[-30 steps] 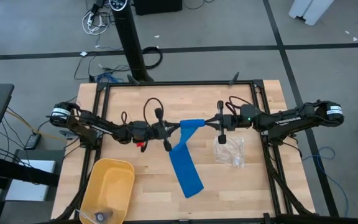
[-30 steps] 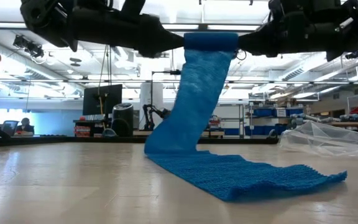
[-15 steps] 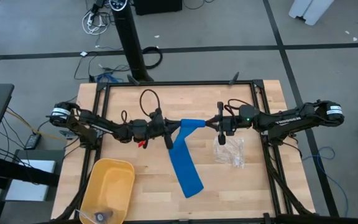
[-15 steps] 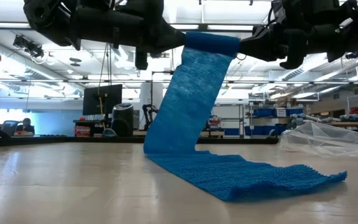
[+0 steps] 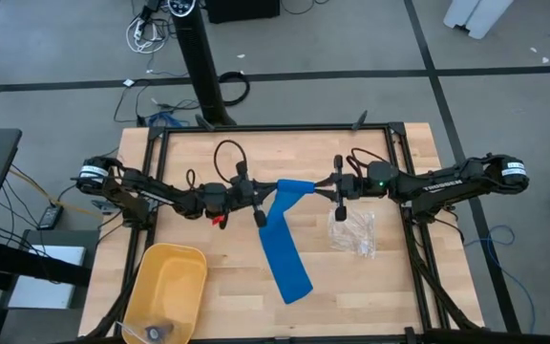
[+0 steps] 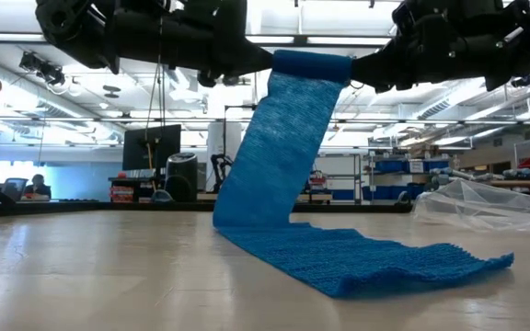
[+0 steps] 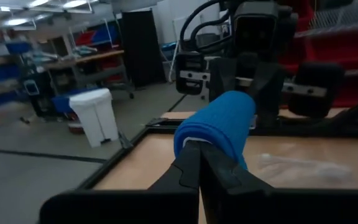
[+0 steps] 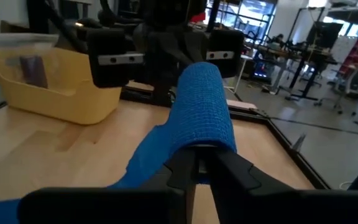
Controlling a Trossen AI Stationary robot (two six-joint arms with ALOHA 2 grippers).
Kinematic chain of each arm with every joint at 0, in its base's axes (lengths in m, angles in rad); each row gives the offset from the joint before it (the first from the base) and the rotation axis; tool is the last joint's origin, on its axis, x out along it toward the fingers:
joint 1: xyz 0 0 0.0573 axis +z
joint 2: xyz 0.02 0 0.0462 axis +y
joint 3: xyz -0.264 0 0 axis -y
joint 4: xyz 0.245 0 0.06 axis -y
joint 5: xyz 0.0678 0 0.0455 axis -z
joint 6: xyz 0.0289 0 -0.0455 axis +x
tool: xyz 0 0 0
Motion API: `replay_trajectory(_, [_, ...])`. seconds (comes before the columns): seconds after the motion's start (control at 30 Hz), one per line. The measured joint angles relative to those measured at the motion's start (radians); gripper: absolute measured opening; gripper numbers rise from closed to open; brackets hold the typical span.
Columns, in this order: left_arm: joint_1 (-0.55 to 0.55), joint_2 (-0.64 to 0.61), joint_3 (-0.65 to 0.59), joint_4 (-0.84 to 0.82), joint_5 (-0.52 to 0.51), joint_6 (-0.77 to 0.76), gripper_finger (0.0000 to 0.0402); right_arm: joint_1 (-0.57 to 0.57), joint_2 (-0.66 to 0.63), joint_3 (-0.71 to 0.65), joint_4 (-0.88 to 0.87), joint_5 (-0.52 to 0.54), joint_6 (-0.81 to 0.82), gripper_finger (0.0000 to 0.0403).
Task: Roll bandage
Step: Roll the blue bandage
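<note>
The bright blue bandage is partly wound into a small roll [image 5: 295, 188] held level above the table's middle, between my two grippers. From the roll a long strip hangs slanting down [image 6: 274, 147]. The strip's free end [image 5: 290, 272] lies flat on the wood toward the near edge. My left gripper [image 5: 275, 193] is shut at the roll's left end and my right gripper [image 5: 317, 188] at its right end. Both point level at each other. My left gripper comes in level from the table's left and pinches the roll's left end [image 7: 194, 138] between its two fingertips, along the roll's axis. The roll [image 7: 219, 118] is lifted clear and lies level. My right gripper comes in level from the table's right and grips the roll's right end [image 8: 202, 142] between its two fingers [image 8: 225, 165], which stand close together. The roll [image 8: 201, 99] lies along the fingers' line, lifted clear, with the strip hanging off its side.
A yellow plastic bin [image 5: 165, 291] stands at the near left corner. A clear crinkled plastic bag [image 5: 353, 231] lies on the table under the right arm. Black frame rails [image 5: 275, 129] run around the tabletop. Bare wood lies on both sides of the strip.
My left gripper has rolled about the line it points along, and my right gripper has rolled a little too; neither has shifted place. The roll has turned with them. The hanging strip slants slightly differently, and its end has stayed on the table.
</note>
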Motion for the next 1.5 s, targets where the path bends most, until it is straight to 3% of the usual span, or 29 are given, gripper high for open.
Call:
replay_trajectory(0.5, [-0.028,0.0,0.0,0.061,-0.014,0.118,0.0001,0.0,-0.067,0.0,-0.036,-0.005,0.077,0.0057])
replay_trajectory(0.67, [-0.032,0.0,0.0,0.058,0.111,0.035,0.0001,0.0,-0.071,0.0,-0.029,-0.123,0.042,0.0049])
replay_trajectory(0.8, [-0.032,0.0,-0.001,0.05,0.216,-0.037,0.0008,0.001,-0.071,0.0,-0.018,-0.141,0.029,0.0022])
replay_trajectory(0.9, [-0.031,0.0,-0.001,0.03,0.215,-0.07,0.0017,0.001,-0.071,0.0,-0.018,-0.14,0.02,0.0005])
replay_trajectory(1.3, [-0.01,0.0,-0.001,-0.006,0.215,-0.093,0.003,0.001,-0.071,0.0,-0.018,-0.191,0.017,0.0002])
replay_trajectory(1.5, [-0.01,0.0,-0.001,-0.062,0.201,-0.036,0.0031,0.001,-0.071,0.0,-0.018,-0.193,0.017,0.0001])
